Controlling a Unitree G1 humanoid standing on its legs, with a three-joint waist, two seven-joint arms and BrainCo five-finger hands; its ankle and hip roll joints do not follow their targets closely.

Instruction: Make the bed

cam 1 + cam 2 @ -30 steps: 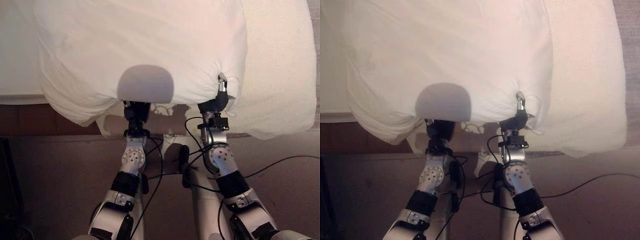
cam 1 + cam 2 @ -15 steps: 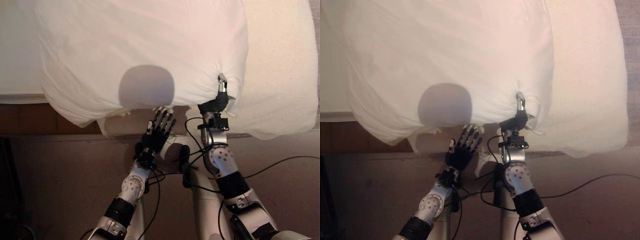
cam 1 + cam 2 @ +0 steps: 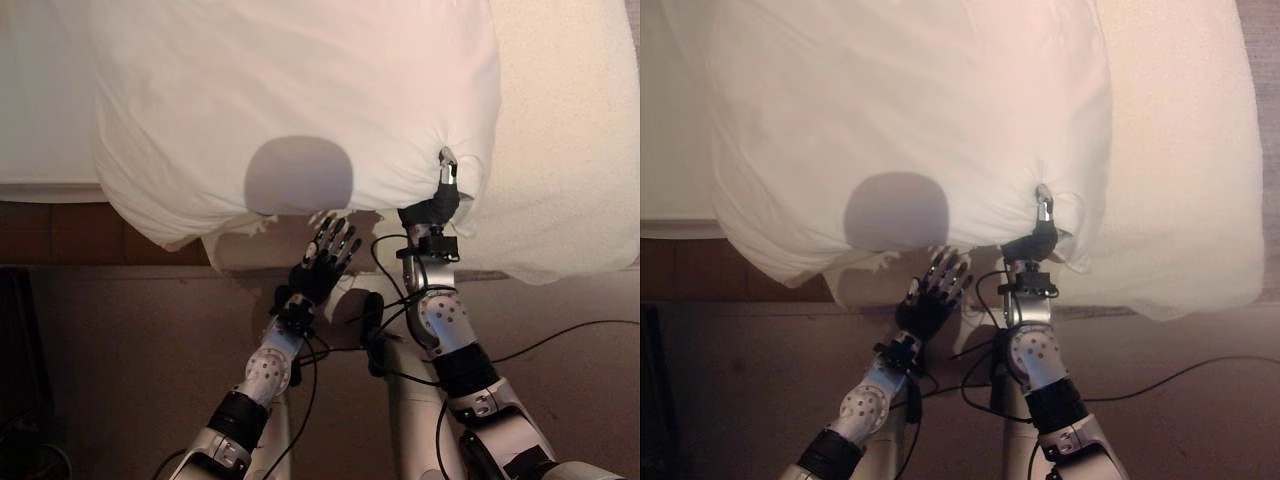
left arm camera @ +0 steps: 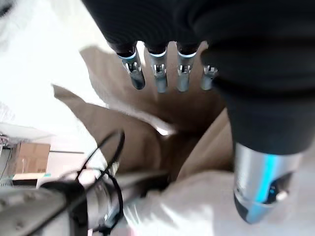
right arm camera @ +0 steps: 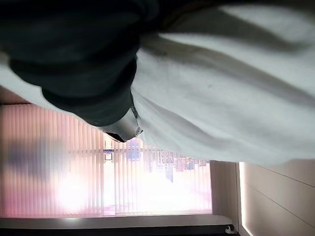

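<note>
text: none readable | cardboard box (image 4: 30, 156): print perhaps present, too blurred

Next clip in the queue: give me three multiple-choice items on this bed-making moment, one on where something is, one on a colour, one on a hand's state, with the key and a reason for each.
1. Where is the left hand?
A. Below the near hanging edge of the duvet, free of the cloth
B. Flat on top of the duvet
C. On the floor

2. What colour is the duvet?
A. Blue
B. White
C. Striped red

3. What is the right hand doing?
A. Hanging open away from the bed
B. Pinching the duvet's edge, cloth gathered at its thumb
C. Holding a pillow

Key: 1 A, the eye views show its fingers spread just under the overhang, touching no cloth. 2 B, the cloth is plain white over the bed. 3 B, creases radiate from the thumb pressed into the edge, and cloth wraps the hand in the right wrist view.
</note>
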